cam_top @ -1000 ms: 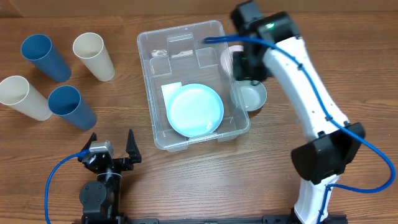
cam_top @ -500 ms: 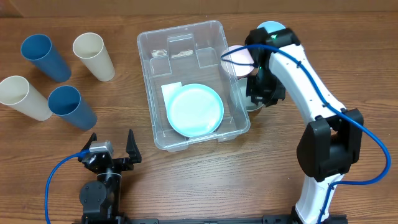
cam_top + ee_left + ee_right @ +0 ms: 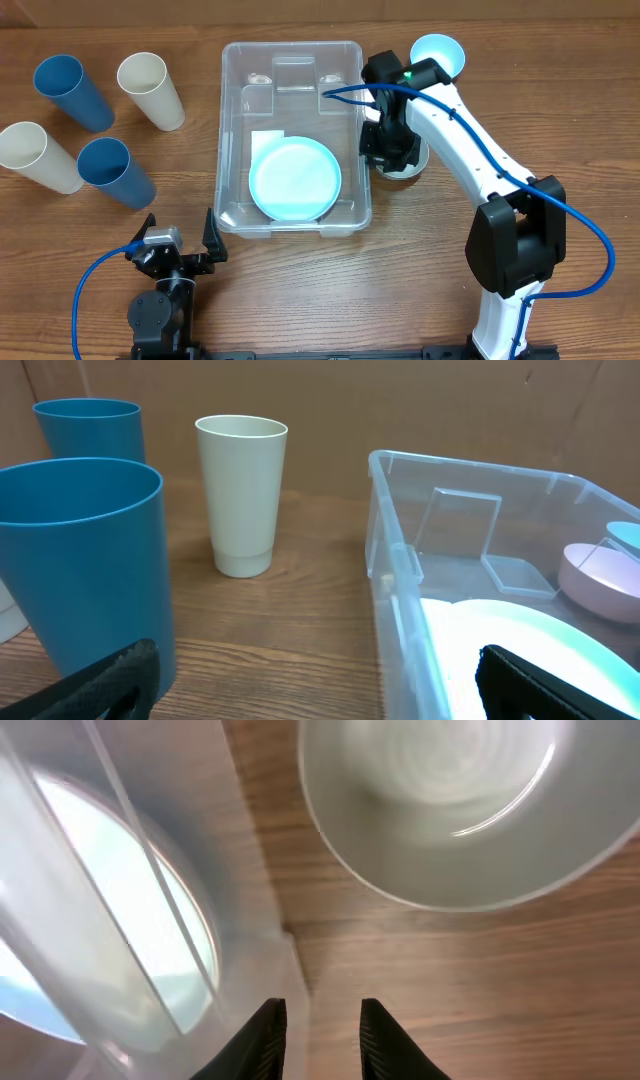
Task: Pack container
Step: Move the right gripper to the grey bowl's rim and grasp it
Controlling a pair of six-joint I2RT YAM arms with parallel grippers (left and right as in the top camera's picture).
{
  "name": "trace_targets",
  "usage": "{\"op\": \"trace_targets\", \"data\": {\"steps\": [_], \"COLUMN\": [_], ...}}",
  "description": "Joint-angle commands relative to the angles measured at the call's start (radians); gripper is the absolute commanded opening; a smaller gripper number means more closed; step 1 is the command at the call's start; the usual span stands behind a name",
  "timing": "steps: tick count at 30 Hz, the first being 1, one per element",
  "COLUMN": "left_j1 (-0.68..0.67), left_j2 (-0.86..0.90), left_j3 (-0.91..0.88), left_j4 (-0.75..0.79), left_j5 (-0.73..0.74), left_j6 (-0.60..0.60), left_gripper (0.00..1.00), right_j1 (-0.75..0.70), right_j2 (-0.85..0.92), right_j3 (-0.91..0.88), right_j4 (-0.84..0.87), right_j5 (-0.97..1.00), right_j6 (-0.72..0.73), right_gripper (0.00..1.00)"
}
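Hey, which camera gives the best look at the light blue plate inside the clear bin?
Overhead: the plate shows whole, lying flat in the container. The left wrist view catches only part of it through the wall; the right wrist view shows a blurred slice.

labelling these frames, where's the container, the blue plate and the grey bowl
container (image 3: 290, 46): overhead, far rim
blue plate (image 3: 295, 180): overhead, its centre
grey bowl (image 3: 440, 800): right wrist, inner floor

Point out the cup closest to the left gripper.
The blue cup in the front row, right of a cream cup; the other two stand farther back.
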Motion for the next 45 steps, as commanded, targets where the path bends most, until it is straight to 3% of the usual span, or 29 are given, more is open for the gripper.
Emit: {"op": "trace_targets", "data": {"steps": [1,3,7,11,19,25,28,32,35,45], "left_j1": [0.006,0.006,0.006,0.006,0.006,0.006,0.006,0.006,0.006,0.006], "left_j2": [-0.008,-0.008,-0.008,-0.008,-0.008,-0.008,-0.008,-0.008,-0.008,-0.008], "left_j3": [-0.003,-0.003,-0.003,-0.003,-0.003,-0.003,-0.003,-0.003,-0.003,-0.003], "left_j4": [0.0,0.0,0.0,0.0,0.0,0.0,0.0,0.0,0.0,0.0], "left_j5": [0.011,0.011,0.011,0.011,0.011,0.011,0.011,0.011,0.011,0.011], "left_j6": [0.015,0.015,0.015,0.015,0.015,0.015,0.015,0.015,0.015,0.015], "left_gripper": [1.0,1.0,1.0,1.0,1.0,1.0,1.0,1.0,1.0,1.0], "right_j1": [-0.013,-0.047,-0.179,-0.295,-0.309,-0.31,-0.31,-0.309,-0.316,-0.372], "right_j2": [-0.016,-0.016,-0.016,-0.016,0.046,0.059,0.059,0.059,0.059,-0.069], "right_j3": [-0.002,-0.001,-0.001,-0.003,-0.008,-0.14,-0.212,-0.235,-0.233,-0.035], "right_j4": [0.038,0.059,0.084,0.085,0.087,0.17,0.234,0.269,0.272,0.124], "right_j5": [-0.004,0.026,0.041,0.037,0.055,0.056,0.043,0.037,0.041,0.079], "right_j6": [0.039,0.037,-0.005,-0.08,-0.123,-0.123,-0.123,-0.123,-0.123,-0.154], "right_gripper": [0.27,0.28,0.41,0.44,0.48,0.46,0.4,0.23,0.04,0.04]}}
